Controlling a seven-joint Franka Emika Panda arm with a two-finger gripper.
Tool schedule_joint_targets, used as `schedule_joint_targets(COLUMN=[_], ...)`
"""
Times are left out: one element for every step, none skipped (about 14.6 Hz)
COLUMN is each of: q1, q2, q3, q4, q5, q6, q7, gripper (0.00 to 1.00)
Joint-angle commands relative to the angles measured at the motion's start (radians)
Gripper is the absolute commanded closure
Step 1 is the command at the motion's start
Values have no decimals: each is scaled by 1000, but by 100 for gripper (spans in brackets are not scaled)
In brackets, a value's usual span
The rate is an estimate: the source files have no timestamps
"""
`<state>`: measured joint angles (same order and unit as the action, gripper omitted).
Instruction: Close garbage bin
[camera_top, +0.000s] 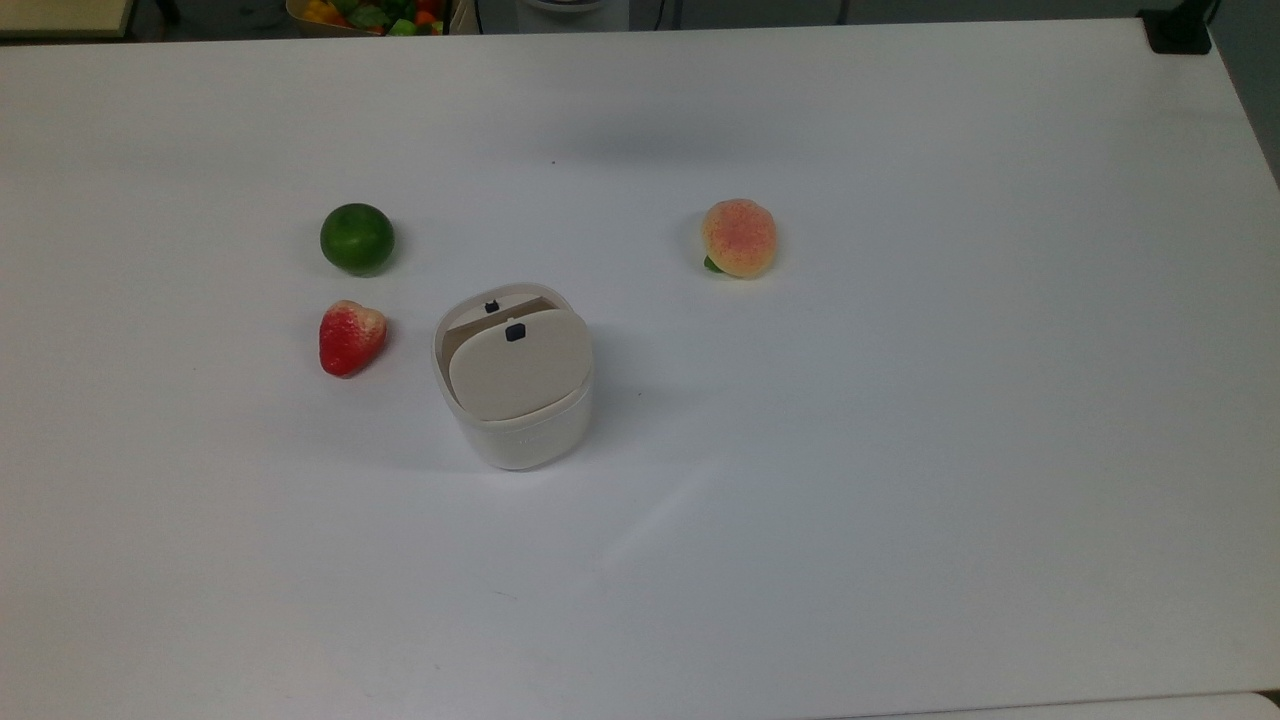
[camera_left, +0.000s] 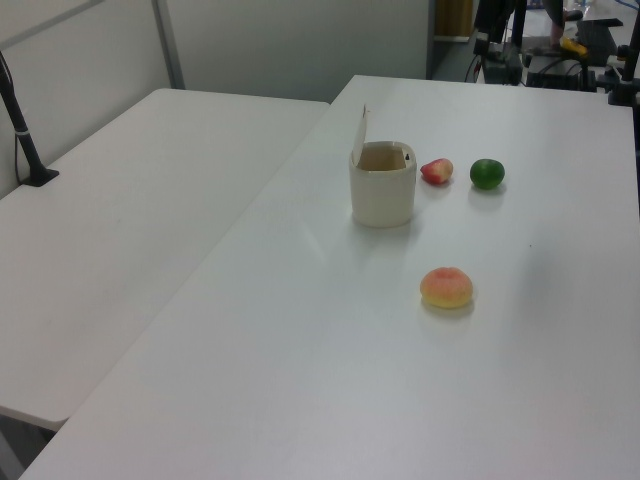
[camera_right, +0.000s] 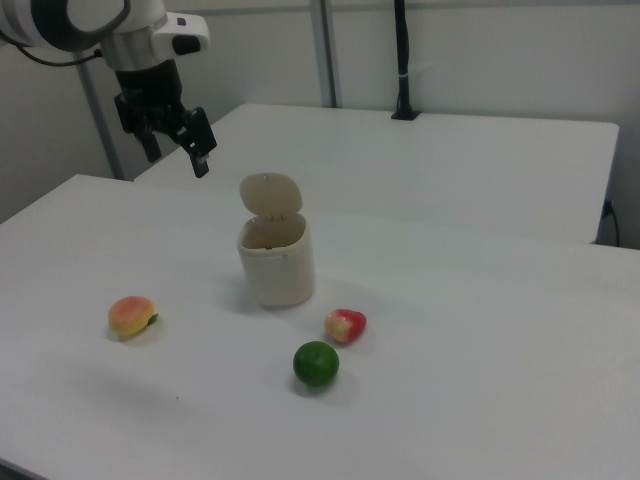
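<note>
On the white table (camera_top: 900, 450), a little left of centre in the top view, stands the garbage bin (camera_top: 520, 425): small off-white tub, rounded-square, lid (camera_top: 520, 362) up. Right view shows the lid (camera_right: 271, 193) standing nearly upright off the far rim, hinged there, mouth open below it. Left view has it edge-on, a thin flap above the tub's rim.

Clock bearings from the bin, top view: strawberry (camera_top: 350, 337) near at 9, lime (camera_top: 357, 238) at 10 to 11, peach (camera_top: 739, 237) well apart toward 2. None touches the bin.

My gripper (camera_right: 178, 138) hangs in the air in the right view, up at roughly 10 o'clock from the lid, well apart from it, touching nothing. Fingers spread, holding nothing.

Handling, as I judge it:
- Tub looks like thin plastic, apparently empty, so light. A sideways shove would likely slide or tip it on the smooth table.
- Lid is flat, stiff, smooth, and should swing freely on its hinge. No grasp needed.
- Best contact: the lid's upper edge or its back face near the top, far from the hinge for leverage.
- Push over toward the mouth, then press down, so force goes into the table.
- Small black tab (camera_top: 516, 332) on the lid probably latches, so finish with a light downward press there.
</note>
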<state>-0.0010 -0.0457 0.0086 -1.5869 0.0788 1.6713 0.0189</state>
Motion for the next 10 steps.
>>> schedule_joint_targets(q1=[-5,-5,-5,-5,-5,-5,-5,-4,-4,-4], q2=[-19,-19,-19,-19,-19,-19,-19,-20,-20,-19], q3=[-4,-4,-5,-4,-5,-5,-4,-4,-2,-2], q4=[-27,-27,-27,-27,-28,-28,-28,-30,-30,-30], q5=[-4,-4,-4,-4,-4,-4,-5,-5,-5,-5], q6=[25,25,24,24,24,24,21,18,13,10], q7=[4,4,4,4,3,3,1,1,1,1], gripper=[0,0,0,0,0,0,0,0,7,17])
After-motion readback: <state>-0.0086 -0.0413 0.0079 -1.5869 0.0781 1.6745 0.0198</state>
